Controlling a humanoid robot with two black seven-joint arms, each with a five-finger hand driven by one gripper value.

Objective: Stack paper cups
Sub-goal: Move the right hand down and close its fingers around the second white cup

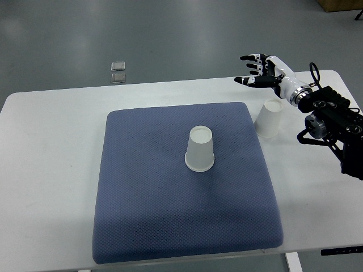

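Cups plain white, unlabelled; right hand spread, empty.

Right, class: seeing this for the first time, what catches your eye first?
A white cup stands upside down mid-way on the blue mat. A second cup sits just off the mat's right edge, and the right hand hovers above it, fingers spread, holding nothing.

White counter on grey-green floor, glossy with soft overhead glare. Two small square floor plates beyond the far edge. Brown box corner top right.
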